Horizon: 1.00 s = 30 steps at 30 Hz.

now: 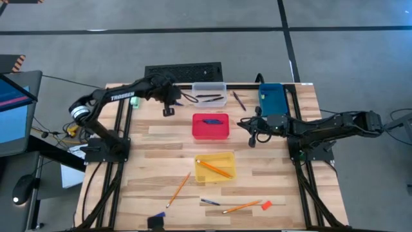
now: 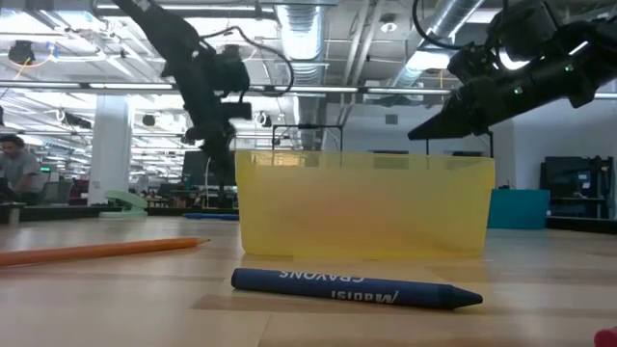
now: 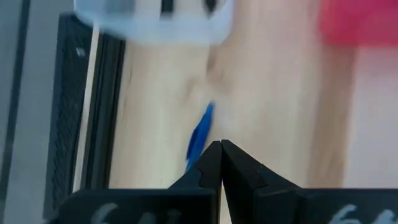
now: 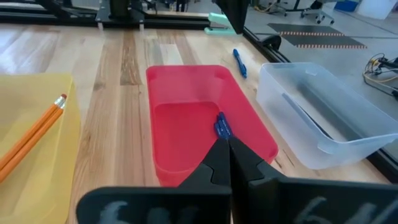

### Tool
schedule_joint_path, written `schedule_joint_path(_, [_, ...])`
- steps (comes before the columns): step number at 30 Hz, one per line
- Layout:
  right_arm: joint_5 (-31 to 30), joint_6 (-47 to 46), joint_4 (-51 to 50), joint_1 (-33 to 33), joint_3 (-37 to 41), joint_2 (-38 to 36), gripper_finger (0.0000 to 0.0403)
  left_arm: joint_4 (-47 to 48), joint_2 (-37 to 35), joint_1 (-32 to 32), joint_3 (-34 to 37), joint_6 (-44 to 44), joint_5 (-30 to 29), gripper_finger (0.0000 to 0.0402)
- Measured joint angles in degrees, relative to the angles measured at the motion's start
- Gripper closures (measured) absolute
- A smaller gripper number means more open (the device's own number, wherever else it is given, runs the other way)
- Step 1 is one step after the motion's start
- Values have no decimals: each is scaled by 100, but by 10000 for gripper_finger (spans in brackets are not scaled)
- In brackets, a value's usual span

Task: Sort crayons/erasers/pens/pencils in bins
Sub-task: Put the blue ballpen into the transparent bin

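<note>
Beside the clear bin (image 1: 210,93), the left tool (image 1: 168,111) hangs pinched shut and empty above a blue pen (image 3: 200,135) on the table (image 1: 154,154). Next it must open and descend. The right tool (image 1: 252,136), also shut and empty, waits near the red bin (image 1: 210,126).

A red bin (image 1: 210,127) holds blue crayons (image 1: 211,120); the yellow bin (image 1: 215,166) holds what look like orange pencils (image 1: 213,169).

Robotics lab, open-plan industrial hall: exposed ceiling ducts (image 2: 307,39) and strip lighting, polished concrete floor (image 1: 335,58) with taped lines, wooden worktop (image 1: 270,177) on black frame, monitor (image 1: 11,109) at side, person (image 2: 13,164) seated at distant workstation.
</note>
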State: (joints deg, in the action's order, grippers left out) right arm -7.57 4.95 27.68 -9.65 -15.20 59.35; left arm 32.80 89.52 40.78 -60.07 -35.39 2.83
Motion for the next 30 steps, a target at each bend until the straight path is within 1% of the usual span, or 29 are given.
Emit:
schedule_joint_path(4, [0, 0, 25, 0, 0, 0, 399, 158, 334, 321, -56, -112, 46, 401])
schedule_joint_path(6, [0, 0, 27, 2, 0, 0, 400, 189, 499, 394, -108, -150, 123, 401])
schedule_joint_path(9, [0, -2, 27, 2, 0, 0, 400, 271, 743, 461, -243, -144, 55, 394])
schedule_joint_path(12, [0, -27, 24, 2, 0, 0, 399, 396, 1011, 518, -457, -46, -58, 368])
schedule_joint_path(15, [0, -39, 24, 2, 0, 0, 400, 632, 1208, 530, -660, -59, -27, 328])
schedule_joint_path(19, [0, -39, 22, 2, 0, 0, 400, 688, 1404, 525, -724, -442, -46, 270])
schedule_joint_path(22, [0, -42, 21, 2, 0, 0, 399, 686, 1578, 538, -724, -637, -158, 237])
schedule_joint_path(24, [0, -42, 22, 2, 0, 0, 400, 669, 1698, 537, -726, -706, -346, 225])
schedule_joint_path(26, [0, -42, 20, 2, 0, 0, 400, 553, 1823, 532, -726, -707, -668, 220])
schedule_joint_path(28, [0, -42, 21, 2, 0, 0, 400, 505, 1888, 535, -735, -709, -722, 221])
schedule_joint_path(30, [0, -42, 21, 2, 0, 0, 399, 537, 1922, 535, -747, -766, -623, 227])
